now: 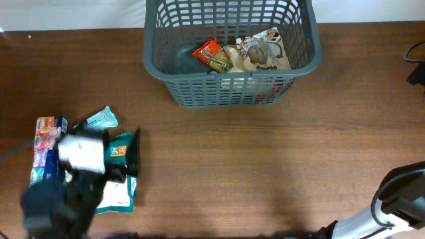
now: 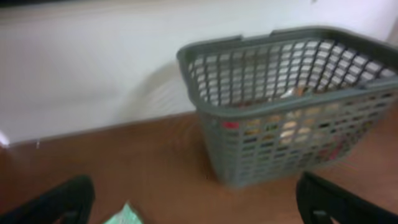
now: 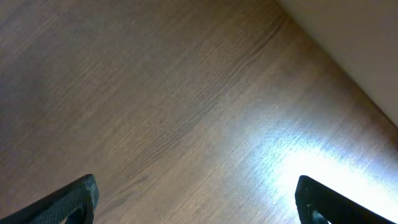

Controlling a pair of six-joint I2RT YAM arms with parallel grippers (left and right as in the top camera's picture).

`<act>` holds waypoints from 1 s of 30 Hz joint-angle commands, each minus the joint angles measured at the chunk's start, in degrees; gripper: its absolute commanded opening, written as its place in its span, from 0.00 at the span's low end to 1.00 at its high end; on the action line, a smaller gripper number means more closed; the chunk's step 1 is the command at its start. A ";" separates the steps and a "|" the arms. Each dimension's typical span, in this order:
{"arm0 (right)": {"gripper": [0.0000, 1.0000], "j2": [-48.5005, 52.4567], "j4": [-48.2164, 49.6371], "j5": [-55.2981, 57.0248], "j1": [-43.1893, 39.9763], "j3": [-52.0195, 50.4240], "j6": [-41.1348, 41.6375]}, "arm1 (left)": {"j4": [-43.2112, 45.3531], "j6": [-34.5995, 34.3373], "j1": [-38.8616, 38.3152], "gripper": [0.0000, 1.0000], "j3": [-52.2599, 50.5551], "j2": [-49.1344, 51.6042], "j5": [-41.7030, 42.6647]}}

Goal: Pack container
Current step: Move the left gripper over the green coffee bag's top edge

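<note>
The container (image 1: pixel 229 89), a dark grey lattice basket, stands at the far middle of the table and also shows in the left wrist view (image 2: pixel 280 146). Inside it lie an orange packet (image 1: pixel 209 53), a yellowish packet (image 1: pixel 234 61) and a white and brown packet (image 1: pixel 267 50). My left gripper (image 2: pixel 194 190) hovers open at the near left over a pile of packets, with nothing between its fingers (image 1: pixel 133 154). My right gripper (image 3: pixel 196 186) is open over bare wood, holding nothing.
The pile at the near left holds blue and pink packets (image 1: pixel 46 143), a teal packet and a green packet. The right arm (image 1: pixel 398 199) sits at the near right corner. A white wall lies behind the basket.
</note>
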 commanded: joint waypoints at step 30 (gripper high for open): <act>0.99 -0.70 0.15 -0.11 0.04 -0.13 0.44 | -25.51 -12.24 -0.24 0.99 22.27 25.81 -30.27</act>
